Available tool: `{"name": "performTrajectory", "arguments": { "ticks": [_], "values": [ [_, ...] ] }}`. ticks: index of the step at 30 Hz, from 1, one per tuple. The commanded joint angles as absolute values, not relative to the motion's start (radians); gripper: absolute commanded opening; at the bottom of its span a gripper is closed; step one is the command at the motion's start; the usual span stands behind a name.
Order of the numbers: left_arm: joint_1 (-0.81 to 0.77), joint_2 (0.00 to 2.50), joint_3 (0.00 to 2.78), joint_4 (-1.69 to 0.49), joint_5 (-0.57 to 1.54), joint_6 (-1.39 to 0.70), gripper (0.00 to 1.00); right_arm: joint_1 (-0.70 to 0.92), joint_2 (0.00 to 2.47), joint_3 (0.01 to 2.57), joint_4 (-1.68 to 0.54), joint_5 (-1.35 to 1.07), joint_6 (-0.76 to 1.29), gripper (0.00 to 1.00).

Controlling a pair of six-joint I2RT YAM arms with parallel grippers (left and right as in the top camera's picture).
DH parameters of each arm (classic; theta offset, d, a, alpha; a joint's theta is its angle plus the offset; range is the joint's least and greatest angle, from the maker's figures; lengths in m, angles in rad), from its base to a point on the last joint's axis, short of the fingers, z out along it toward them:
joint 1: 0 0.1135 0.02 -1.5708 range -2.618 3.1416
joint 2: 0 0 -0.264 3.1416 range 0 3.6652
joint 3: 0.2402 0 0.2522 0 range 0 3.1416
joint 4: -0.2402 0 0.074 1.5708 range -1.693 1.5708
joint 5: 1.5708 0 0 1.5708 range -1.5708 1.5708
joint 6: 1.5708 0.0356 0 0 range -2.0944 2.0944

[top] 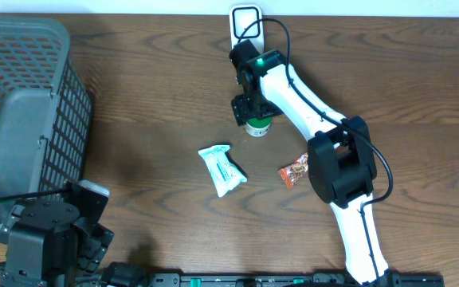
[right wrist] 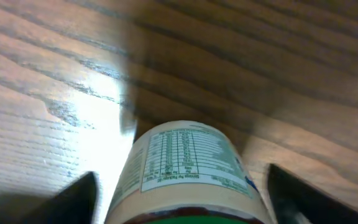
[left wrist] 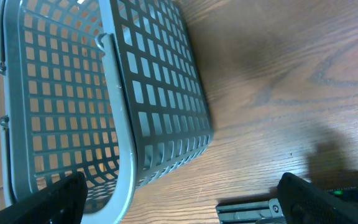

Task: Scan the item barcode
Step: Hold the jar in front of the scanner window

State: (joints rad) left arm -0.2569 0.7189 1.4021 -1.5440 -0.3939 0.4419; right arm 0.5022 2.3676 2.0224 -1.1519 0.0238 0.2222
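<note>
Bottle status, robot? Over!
Left gripper open, by basket. Right gripper open around bottle, not touching. No barcode in view. Nothing blocking.

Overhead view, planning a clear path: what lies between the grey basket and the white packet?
Nothing: only bare wooden table between the grey basket and the white packet, seen overhead.

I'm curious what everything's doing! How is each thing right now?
left gripper: open, empty.
bottle: on table, label showing.
right gripper: open, fingers either side of bottle.
basket: upright, nothing visible inside.
white-blue packet: lying flat, untouched.
red snack packet: flat, partly hidden by right arm.
</note>
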Motion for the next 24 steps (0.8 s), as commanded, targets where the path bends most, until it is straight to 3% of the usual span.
{"name": "performTrajectory", "arguments": {
  "ticks": [1, 4, 12, 24],
  "values": [
    [-0.253, 0.719, 1.408, -1.544, -0.392, 0.433, 0.98, 0.499, 2.368, 2.046, -1.16, 0.044, 0.193, 0.94],
    [-0.253, 0.719, 1.408, -1.544, -0.392, 0.432, 0.98, 0.499, 2.367, 2.07, -1.201, 0.044, 0.198, 0.99],
    [-0.253, 0.719, 1.408, -1.544, -0.392, 0.432, 0.98, 0.492, 2.368, 2.146, -1.346, 0.043, 0.314, 0.99],
    [-0.253, 0.719, 1.408, -1.544, -0.392, 0.433, 0.98, 0.492, 2.37, 2.001, -1.221, -0.01, 0.389, 0.99]
  ]
}}
